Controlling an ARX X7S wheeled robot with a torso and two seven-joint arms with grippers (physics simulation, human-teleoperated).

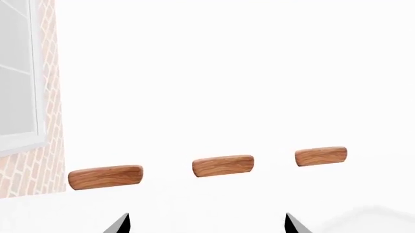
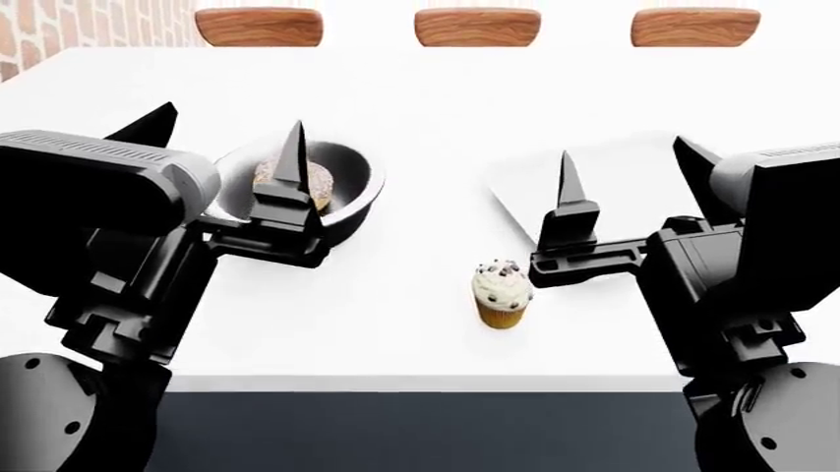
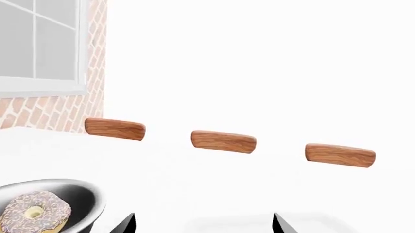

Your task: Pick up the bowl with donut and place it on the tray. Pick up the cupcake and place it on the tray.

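Left wrist view: left hand (image 1: 206,224) spread over the white table (image 1: 214,208), three wooden slabs (image 1: 223,166) far, brick wall (image 1: 50,97) left

Head view: donut (image 2: 291,184) in bowl (image 2: 352,197) left, cupcake (image 2: 502,293) near centre, tray (image 2: 617,187) right

Right wrist view: right hand (image 3: 204,224) spread

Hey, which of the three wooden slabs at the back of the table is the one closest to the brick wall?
The left wooden slab, from the head view. The brick wall sits just beyond it at the table's far left corner, while the middle slab and right slab stand farther away.
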